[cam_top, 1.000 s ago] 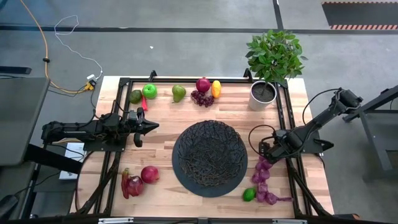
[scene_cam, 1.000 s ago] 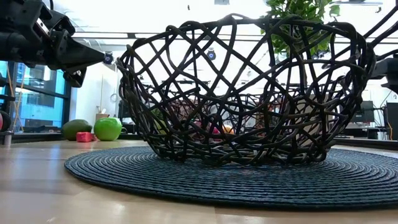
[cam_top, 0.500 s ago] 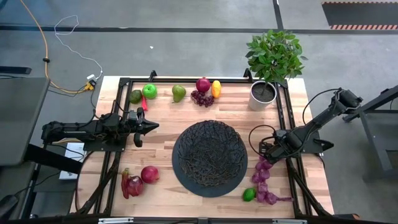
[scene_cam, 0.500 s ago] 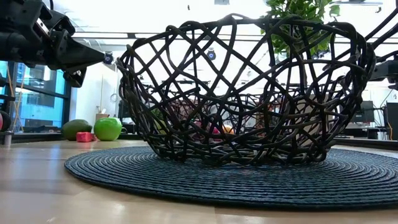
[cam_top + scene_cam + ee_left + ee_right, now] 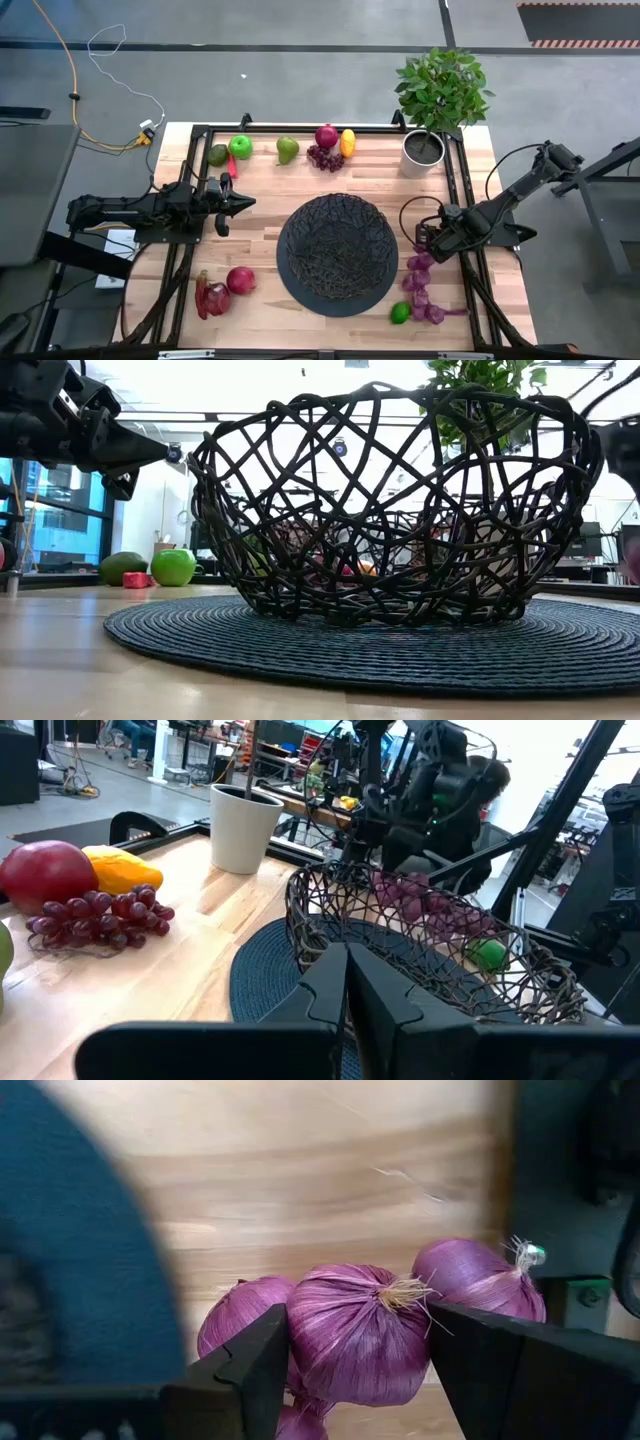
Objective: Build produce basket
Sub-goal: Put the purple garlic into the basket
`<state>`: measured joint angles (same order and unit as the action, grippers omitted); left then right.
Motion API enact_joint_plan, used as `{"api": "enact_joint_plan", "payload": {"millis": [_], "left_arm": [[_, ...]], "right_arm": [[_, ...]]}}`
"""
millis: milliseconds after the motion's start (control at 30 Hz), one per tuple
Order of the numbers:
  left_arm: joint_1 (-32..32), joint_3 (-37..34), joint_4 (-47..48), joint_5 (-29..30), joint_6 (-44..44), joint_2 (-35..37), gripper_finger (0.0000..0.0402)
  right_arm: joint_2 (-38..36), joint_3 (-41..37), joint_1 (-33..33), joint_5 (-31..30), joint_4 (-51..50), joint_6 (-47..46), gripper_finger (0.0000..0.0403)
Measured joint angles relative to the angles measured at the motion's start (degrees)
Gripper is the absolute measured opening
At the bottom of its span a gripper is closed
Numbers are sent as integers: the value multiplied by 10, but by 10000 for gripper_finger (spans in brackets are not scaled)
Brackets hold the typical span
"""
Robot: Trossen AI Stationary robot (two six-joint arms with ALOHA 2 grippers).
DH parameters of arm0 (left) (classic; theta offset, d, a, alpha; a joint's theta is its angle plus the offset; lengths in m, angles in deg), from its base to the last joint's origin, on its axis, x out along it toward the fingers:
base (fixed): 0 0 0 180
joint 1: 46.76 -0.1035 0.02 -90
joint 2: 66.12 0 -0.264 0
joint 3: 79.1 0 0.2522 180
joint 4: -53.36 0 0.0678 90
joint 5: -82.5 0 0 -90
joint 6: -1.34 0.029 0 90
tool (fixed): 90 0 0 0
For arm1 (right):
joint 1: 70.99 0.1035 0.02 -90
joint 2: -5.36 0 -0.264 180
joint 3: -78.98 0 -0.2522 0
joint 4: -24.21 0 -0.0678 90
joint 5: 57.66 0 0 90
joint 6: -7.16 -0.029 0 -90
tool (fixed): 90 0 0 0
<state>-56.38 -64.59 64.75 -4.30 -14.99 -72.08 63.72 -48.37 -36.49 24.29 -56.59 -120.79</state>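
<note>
Sitting mid-table on a dark round mat (image 5: 300, 290), the basket (image 5: 337, 245) holds no produce. Just right of the basket, the right gripper (image 5: 352, 1365) clamps its half-closed fingers on the top bulb of a purple onion string (image 5: 420, 290), the rest trailing beside a lime (image 5: 400, 312). Left of the basket, the left gripper (image 5: 240, 203) hovers fully closed and empty. Beyond the basket, a white pot (image 5: 421, 152) holds a leafy plant (image 5: 441, 88).

Table (image 5: 260, 240): pale wood, smooth, visible grain. Basket (image 5: 337, 245): black woven wire, matt. Mat (image 5: 300, 650): dark ribbed weave. Onions (image 5: 360, 1330): purple, papery, faint sheen. Green apple (image 5: 173, 567): glossy.
</note>
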Motion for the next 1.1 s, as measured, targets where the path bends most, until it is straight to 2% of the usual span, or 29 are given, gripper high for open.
{"api": "enact_joint_plan", "payload": {"millis": [333, 500, 667, 900, 1000, 1100], "left_arm": [[0, 0, 0, 0, 0, 0, 3], [0, 0, 0, 0, 0, 0, 3], [0, 0, 0, 0, 0, 0, 3], [0, 0, 0, 0, 0, 0, 3], [0, 0, 0, 0, 0, 0, 3], [0, 0, 0, 0, 0, 0, 3]], "right_arm": [[-29, 124, 0, -100, -74, 135, 193], [-47, 213, 0, -178, -126, 192, 193], [-49, 306, 0, -249, -140, 298, 193], [-47, 433, 0, -314, -126, 456, 193], [-36, 480, -9, -344, -82, 550, 193], [-11, 526, -36, -350, -20, 668, 193]]}}
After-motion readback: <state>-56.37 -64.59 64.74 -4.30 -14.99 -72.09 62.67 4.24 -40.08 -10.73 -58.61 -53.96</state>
